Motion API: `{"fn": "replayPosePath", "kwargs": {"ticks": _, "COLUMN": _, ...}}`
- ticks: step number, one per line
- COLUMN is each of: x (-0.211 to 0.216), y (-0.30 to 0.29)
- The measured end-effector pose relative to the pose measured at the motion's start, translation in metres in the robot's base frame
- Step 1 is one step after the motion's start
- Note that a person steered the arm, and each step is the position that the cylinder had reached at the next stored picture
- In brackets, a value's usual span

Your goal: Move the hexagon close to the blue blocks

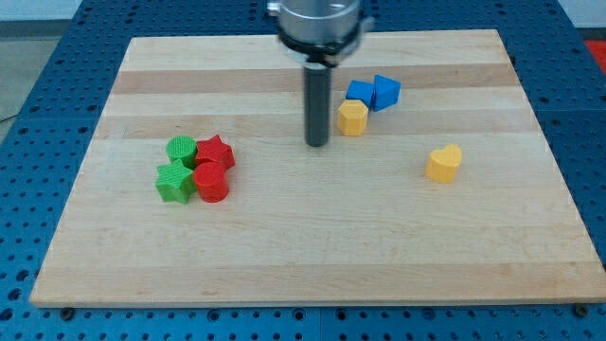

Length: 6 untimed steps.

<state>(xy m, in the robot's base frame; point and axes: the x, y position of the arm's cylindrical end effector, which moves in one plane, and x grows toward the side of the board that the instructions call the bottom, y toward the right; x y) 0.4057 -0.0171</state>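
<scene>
A yellow hexagon block (352, 117) lies right of the board's middle, touching the lower edge of a blue block (359, 92). A second blue block (385, 91) sits just to the right of the first, touching it. My tip (316, 144) rests on the board a short way to the left of the yellow hexagon, with a small gap between them. The dark rod rises from the tip to the arm's metal flange at the view's top.
A yellow heart block (444, 163) lies alone at the right. At the left is a tight cluster: a green round block (181, 150), a green star (174, 182), a red star (216, 152) and a red round block (211, 182). The wooden board (303, 256) sits on a blue pegged table.
</scene>
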Motion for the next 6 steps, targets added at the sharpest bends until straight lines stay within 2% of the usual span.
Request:
{"fn": "replayPosePath", "kwargs": {"ticks": 1, "x": -0.015, "y": -0.004}}
{"fn": "replayPosePath", "kwargs": {"ticks": 4, "x": -0.015, "y": 0.063}}
{"fn": "replayPosePath", "kwargs": {"ticks": 5, "x": 0.002, "y": 0.061}}
{"fn": "replayPosePath", "kwargs": {"ticks": 6, "x": 0.057, "y": 0.063}}
